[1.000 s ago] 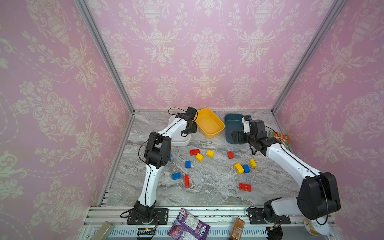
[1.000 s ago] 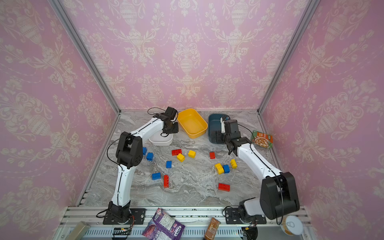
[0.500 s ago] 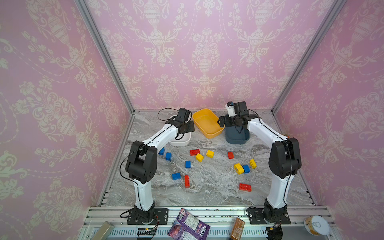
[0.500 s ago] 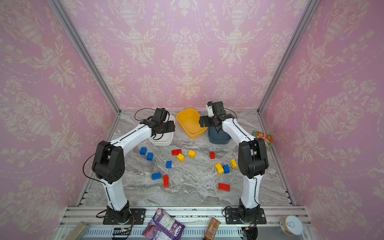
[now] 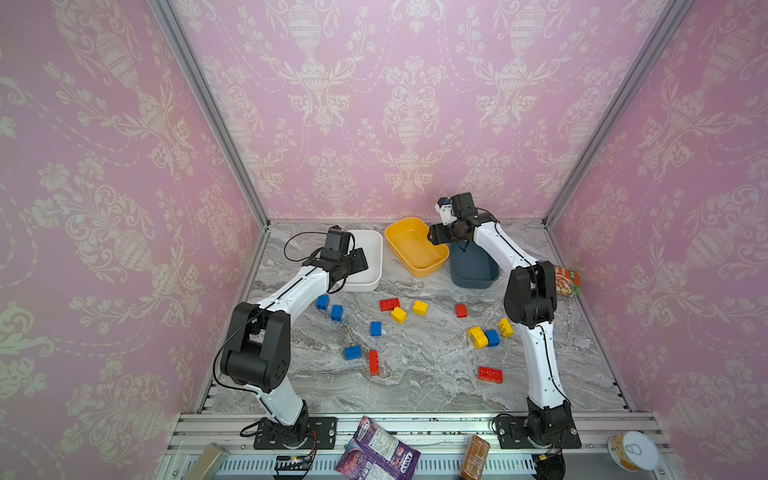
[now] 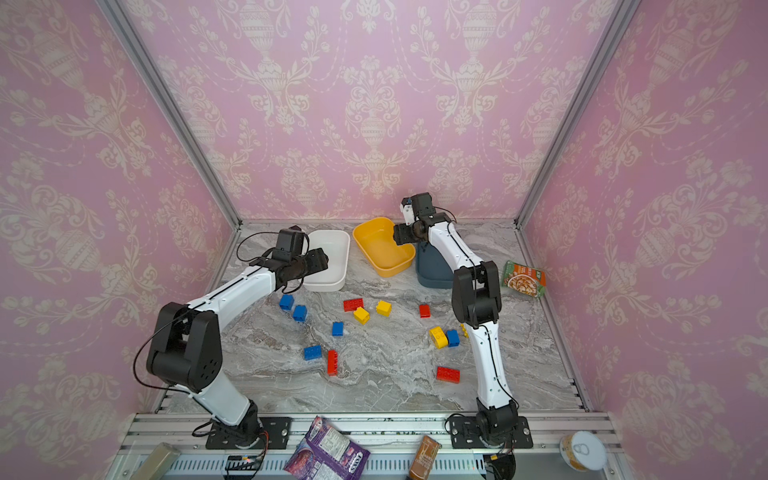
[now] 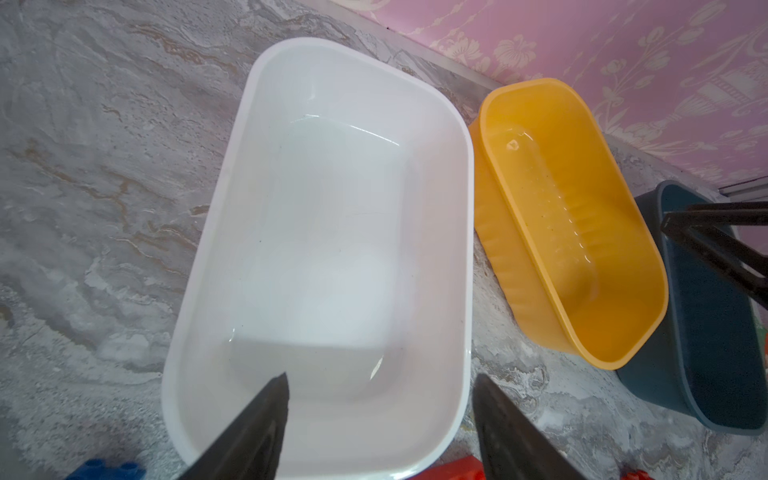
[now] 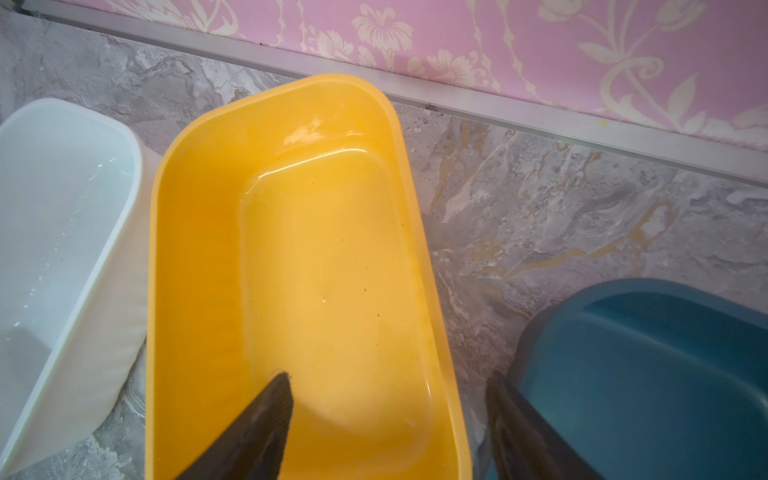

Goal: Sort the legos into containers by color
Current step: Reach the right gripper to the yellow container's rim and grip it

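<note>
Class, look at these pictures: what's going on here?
The job is sorting legos by color; none shows in a tub yet, all lie loose on the table. The left hand hangs open over a wall of the white tub. The right hand, open too, straddles the wall of the yellow tub next to the teal tub.

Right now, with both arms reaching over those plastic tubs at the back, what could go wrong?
First, the right gripper is open and straddles the wall of the yellow-orange rounded plastic tub; closing or pulling there could drag it against the dark teal-blue plastic tub beside it. Second, the left gripper likewise straddles the wall of the white plastic tub, so a pull might tip or slide it.
</note>
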### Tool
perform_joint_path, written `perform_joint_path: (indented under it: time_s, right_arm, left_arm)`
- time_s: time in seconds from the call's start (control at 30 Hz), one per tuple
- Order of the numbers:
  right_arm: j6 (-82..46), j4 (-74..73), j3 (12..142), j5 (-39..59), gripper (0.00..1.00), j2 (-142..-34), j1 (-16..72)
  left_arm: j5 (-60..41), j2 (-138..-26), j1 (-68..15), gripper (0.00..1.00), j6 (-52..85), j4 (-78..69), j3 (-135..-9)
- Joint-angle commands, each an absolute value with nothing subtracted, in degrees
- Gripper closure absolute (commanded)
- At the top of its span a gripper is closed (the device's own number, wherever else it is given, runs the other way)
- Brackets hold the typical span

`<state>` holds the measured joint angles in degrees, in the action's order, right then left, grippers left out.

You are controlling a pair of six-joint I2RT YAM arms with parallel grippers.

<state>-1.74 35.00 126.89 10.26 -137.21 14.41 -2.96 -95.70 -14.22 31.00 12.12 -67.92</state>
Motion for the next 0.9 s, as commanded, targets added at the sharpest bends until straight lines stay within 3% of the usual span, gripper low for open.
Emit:
perform_joint_path:
  time_s: [0.0,0.4,0.67,0.87]
  right_arm:
    - [-0.01,39.18,131.12,9.06,0.28,-140.34,14.97]
    - [-0.10,40.65,134.73,10.06,0.29,-144.14,15.21]
    - [-0.56,39.09,128.24,10.41,0.38,-139.84,16.72]
    - [-1.38,37.28,122.30,8.05,0.52,-136.10,17.58]
  left_arm:
    - [-4.66,-92.89,-13.33,0.27,32.05,10.36,-66.02]
    - [-4.83,-91.98,-12.08,0.27,32.13,10.01,-65.31]
    - [-4.92,-92.57,-12.00,0.27,32.21,9.58,-65.65]
    - [-5.16,-92.94,-11.96,0.27,32.12,9.41,-65.67]
